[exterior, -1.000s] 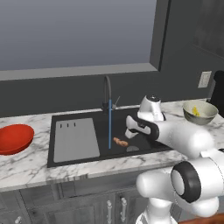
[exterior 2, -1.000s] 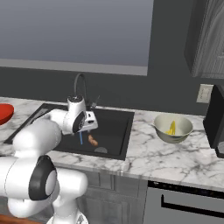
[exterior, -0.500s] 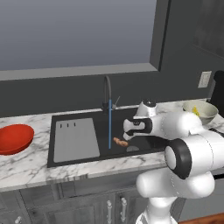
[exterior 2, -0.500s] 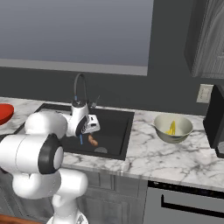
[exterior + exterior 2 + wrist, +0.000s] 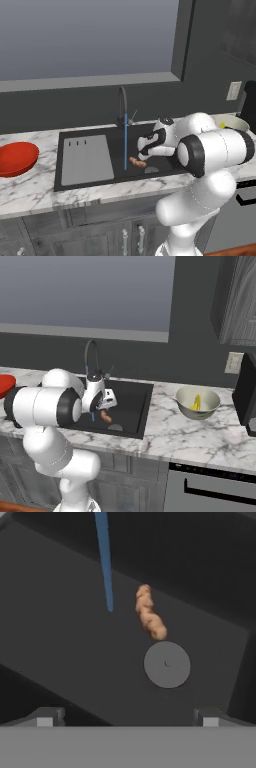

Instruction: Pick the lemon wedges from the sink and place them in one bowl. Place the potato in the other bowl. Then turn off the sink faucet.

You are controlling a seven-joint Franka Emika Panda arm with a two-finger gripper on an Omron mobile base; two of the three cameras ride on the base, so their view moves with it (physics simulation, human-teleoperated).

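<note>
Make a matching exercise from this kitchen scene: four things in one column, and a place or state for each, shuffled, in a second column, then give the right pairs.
Things:
1. potato
2. lemon wedges
3. red bowl
4. gripper

Places or states:
A. in the grey-beige bowl on the counter
B. open, hovering over the sink
C. empty, on the counter at the drainboard end of the sink
D. on the sink floor beside the round drain

Pairs: 1-D, 2-A, 3-C, 4-B
</note>
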